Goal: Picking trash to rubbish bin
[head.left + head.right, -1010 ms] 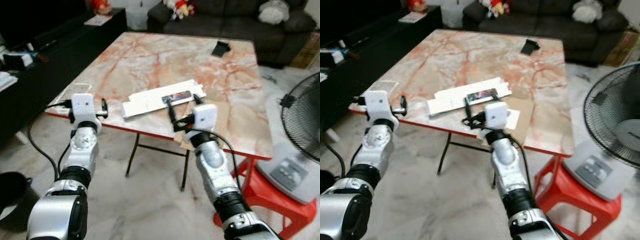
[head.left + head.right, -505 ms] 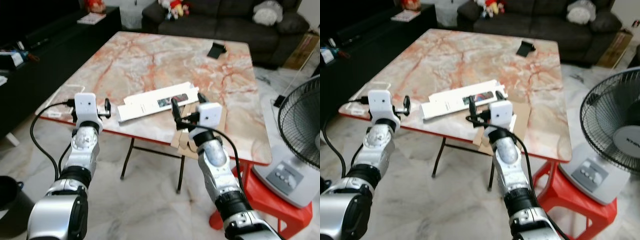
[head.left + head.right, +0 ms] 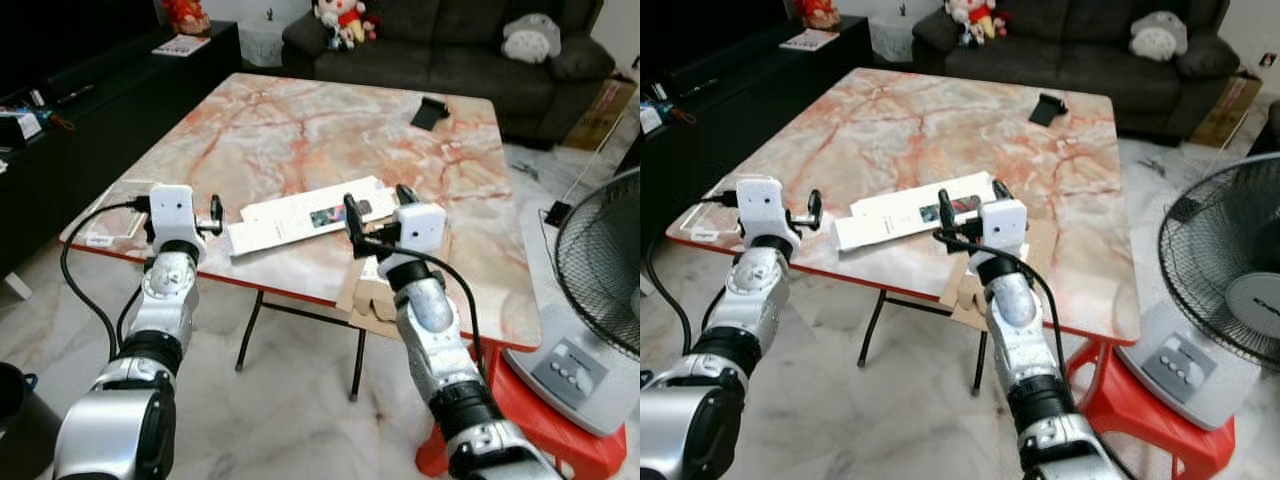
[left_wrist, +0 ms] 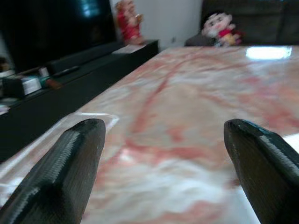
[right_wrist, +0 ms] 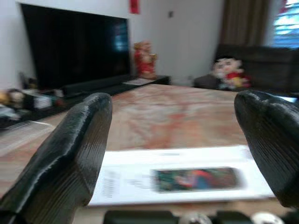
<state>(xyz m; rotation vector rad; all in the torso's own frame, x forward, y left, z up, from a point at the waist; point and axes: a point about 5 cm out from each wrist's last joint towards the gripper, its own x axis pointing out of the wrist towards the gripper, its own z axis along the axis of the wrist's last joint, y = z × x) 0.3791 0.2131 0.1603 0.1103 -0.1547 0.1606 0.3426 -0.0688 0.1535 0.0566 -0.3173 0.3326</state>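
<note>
Compared with the earlier frames, more of the marble counter (image 3: 300, 120) is seen and its near edge lies lower in the head views, so the camera is judged to have shifted rather than the things.

At about 9 o'clock of the scene, the left hand (image 3: 214, 212) is held at the counter's near-left edge, its fingers (image 4: 70, 163) spread wide and nothing gripped.

At the centre, the flat white carton (image 3: 310, 212) is lying on the counter, untouched.

Just past it toward 3 o'clock, the right hand (image 3: 378, 207) is raised over the carton's right end, fingers (image 5: 74, 144) parted around empty air; the brown cardboard (image 3: 372, 292) overhanging the edge is below its wrist.

A grasp is not yet made; the approach is judged still incomplete, the right hand being well above the carton.
</note>
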